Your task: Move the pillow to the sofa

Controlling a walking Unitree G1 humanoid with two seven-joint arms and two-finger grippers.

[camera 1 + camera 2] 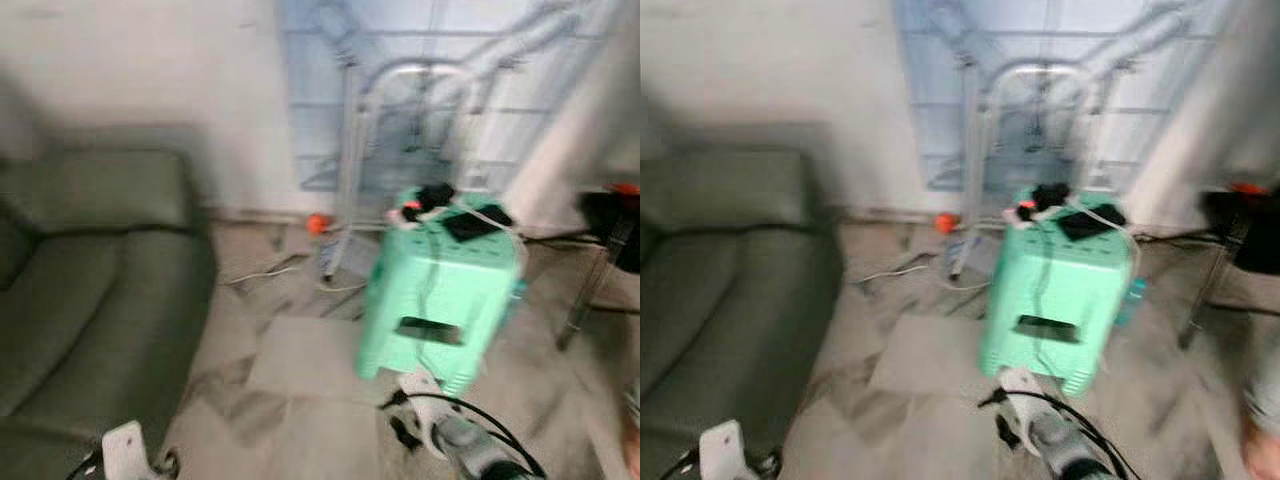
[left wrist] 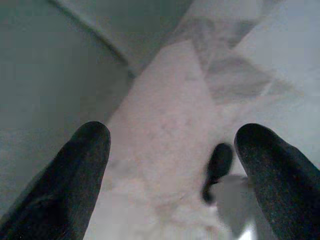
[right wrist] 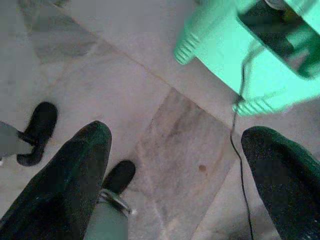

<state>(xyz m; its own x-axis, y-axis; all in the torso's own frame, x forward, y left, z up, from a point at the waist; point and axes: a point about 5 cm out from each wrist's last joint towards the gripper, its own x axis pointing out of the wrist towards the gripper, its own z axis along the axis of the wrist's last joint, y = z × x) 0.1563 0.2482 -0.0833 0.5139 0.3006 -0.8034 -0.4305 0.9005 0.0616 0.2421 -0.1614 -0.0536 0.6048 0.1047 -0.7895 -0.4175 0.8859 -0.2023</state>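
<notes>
The dark green sofa (image 1: pixel 90 290) stands at the left, its seat cushions bare; both eye views are blurred. My left gripper (image 2: pixel 172 132) hangs open over the marble floor beside the sofa's edge (image 2: pixel 55 65), with nothing between its fingers. My right gripper (image 3: pixel 177 132) is also open and empty, high over the floor tiles near the foot of a mint-green stool (image 3: pixel 250 55). The silver forearms show at the bottom of the left eye view, the left arm (image 1: pixel 125 450) by the sofa and the right arm (image 1: pixel 465 440) in front of the stool.
The mint-green plastic stool (image 1: pixel 440 300) stands mid-floor with black items and a white cable on top. Behind it is a metal frame (image 1: pixel 400 110) against the wall, with an orange ball (image 1: pixel 317 223) nearby. Cables lie on the floor. A dark stand (image 1: pixel 600 270) is at the right.
</notes>
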